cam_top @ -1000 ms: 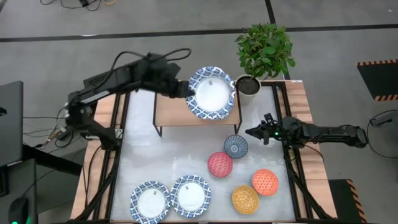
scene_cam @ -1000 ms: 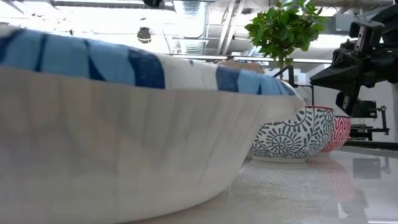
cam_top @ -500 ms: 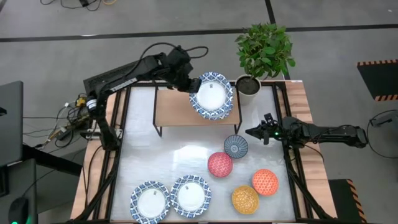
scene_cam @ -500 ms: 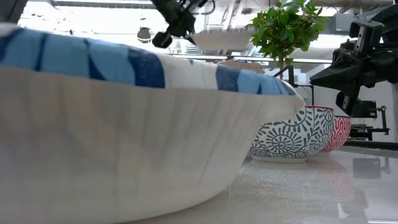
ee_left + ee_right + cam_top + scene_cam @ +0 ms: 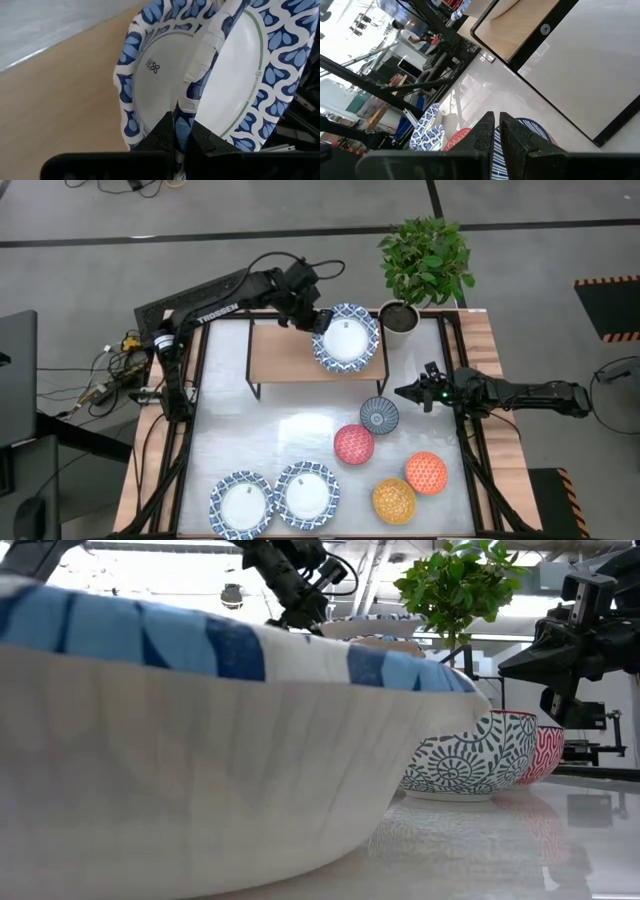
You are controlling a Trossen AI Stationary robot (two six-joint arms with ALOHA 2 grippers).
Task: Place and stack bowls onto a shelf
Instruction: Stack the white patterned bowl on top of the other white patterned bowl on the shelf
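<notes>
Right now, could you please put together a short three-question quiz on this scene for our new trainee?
1. True or false: the left end effector grips the rim of a wide blue-and-white bowl over the shelf.
2. How many wide blue-and-white bowls sit on the table's near edge?
3. Which small bowl lies nearest the right end effector? A) yellow-orange bowl B) grey-blue bowl C) pink-red bowl

Key: 1 true; 2 two; 3 B, the grey-blue bowl.
</notes>
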